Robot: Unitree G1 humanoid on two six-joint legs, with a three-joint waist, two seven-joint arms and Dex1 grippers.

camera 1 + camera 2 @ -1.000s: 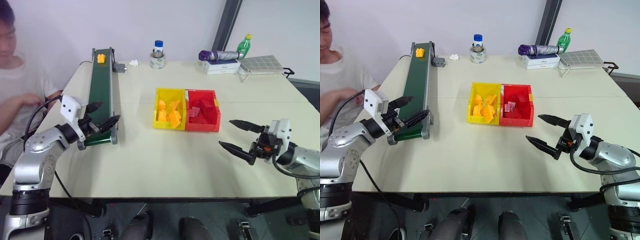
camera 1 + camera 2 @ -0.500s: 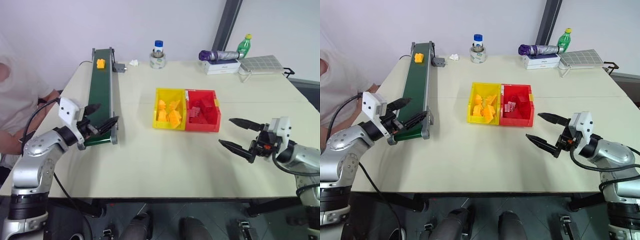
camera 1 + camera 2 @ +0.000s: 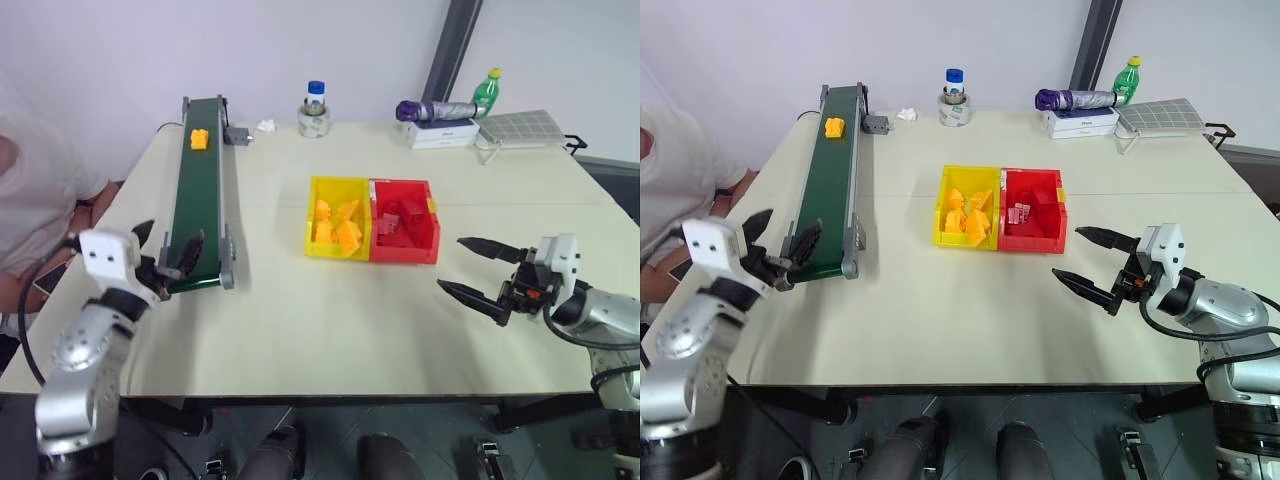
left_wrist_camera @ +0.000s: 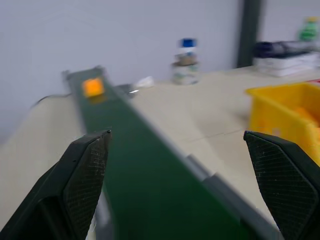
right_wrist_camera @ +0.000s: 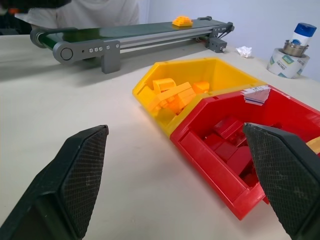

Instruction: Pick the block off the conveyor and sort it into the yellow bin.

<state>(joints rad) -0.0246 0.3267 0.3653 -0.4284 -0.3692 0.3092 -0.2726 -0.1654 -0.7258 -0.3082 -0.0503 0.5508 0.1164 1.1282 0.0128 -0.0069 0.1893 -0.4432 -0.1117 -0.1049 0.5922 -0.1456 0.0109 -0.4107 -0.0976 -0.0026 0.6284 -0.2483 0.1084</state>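
Person in white shirt point(image 3: 30, 190) at far left edge of the beige table point(image 3: 300, 330). L gripper point(image 3: 165, 255), two black fingers, hangs just off the near end of the long dark-green conveyor belt in grey metal frame point(image 3: 198, 200), fingers spread wide, nothing btwn them; in the left wrist view it looks straight down the belt. Small yellow-orange plastic toy brick point(image 3: 199, 139) sits on the belt near the far end, close to the small grey motor box point(image 3: 238, 137), well apart from L gripper.

Mid table: small open-topped yellow plastic bin point(image 3: 339, 231), w/ several yellow-orange pieces inside, joined side by side w/ matching red plastic bin point(image 3: 404, 235) holding red pieces. Both well apart from the conveyor.

Back edge: tape roll w/ blue-capped bottle on it point(image 3: 316, 112), crumpled white scrap point(image 3: 266, 126) beside motor box, folded purple umbrella on a white box point(image 3: 436, 112), green bottle w/ yellow cap point(image 3: 485, 90), white keyboard-like panel point(image 3: 524, 128).

R gripper point(image 3: 479, 275) low over the table, right of the red bin, pointing toward the bins, fingers spread wide, empty.
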